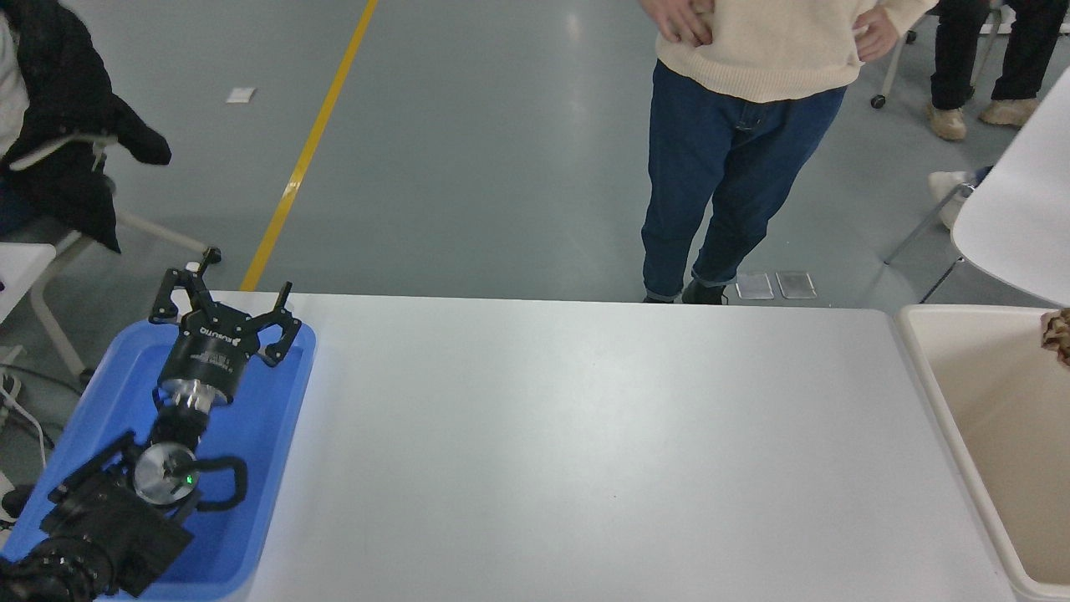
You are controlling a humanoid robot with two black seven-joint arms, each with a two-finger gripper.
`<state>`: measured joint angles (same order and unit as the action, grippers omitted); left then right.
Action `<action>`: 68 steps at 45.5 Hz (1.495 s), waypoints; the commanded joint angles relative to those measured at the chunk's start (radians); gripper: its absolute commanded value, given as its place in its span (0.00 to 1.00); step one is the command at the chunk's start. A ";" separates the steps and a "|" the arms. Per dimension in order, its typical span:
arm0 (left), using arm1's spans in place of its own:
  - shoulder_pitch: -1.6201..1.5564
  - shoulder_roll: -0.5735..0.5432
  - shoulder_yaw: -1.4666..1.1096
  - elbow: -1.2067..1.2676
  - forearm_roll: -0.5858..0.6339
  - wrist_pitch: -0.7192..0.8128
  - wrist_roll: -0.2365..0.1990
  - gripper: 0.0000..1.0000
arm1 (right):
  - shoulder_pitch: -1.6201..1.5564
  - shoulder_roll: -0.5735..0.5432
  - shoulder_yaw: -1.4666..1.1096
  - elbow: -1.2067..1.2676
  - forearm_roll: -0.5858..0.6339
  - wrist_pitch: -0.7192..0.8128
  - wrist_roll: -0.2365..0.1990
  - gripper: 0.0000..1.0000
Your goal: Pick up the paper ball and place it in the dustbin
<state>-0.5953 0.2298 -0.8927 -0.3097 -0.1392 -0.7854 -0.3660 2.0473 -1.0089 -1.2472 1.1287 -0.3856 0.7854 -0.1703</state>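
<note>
A lab or industrial test hall: smooth grey painted concrete floor (pixel 501 150) with a yellow lane stripe (pixel 309 146), a plain white rectangular bench (pixel 585 451), and a standing person in a cream sweater (pixel 752 50) watching.

A tray (pixel 276 468) lies at the worktop's (pixel 585 451) left end, the dustbin (pixel 936 393) at its right; the paper ball (pixel 1057 334) shows over the dustbin's far right.

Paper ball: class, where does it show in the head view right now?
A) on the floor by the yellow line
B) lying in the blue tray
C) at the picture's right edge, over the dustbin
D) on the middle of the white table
C: a tan crumpled edge of the paper ball shows at the right border, over the dustbin.
</note>
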 commanded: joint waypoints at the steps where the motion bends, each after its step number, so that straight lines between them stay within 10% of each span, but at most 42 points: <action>1: 0.000 0.000 0.000 0.000 0.000 0.000 -0.001 1.00 | -0.275 -0.034 0.106 -0.138 -0.006 0.000 0.000 0.00; 24: 0.002 0.000 0.000 0.001 0.000 0.000 -0.001 1.00 | -0.941 0.202 0.526 -0.400 0.008 -0.739 0.003 0.00; 43: 0.000 0.000 0.000 0.000 0.000 0.000 -0.001 1.00 | -1.285 0.492 0.749 -0.934 0.011 -0.798 0.003 0.00; 68: 0.000 0.000 0.000 0.001 -0.002 0.000 -0.001 1.00 | -1.388 0.564 0.775 -1.052 0.013 -0.856 -0.006 0.00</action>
<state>-0.5952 0.2301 -0.8928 -0.3094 -0.1395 -0.7854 -0.3665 0.7014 -0.4731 -0.4858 0.1249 -0.3730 -0.0479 -0.1746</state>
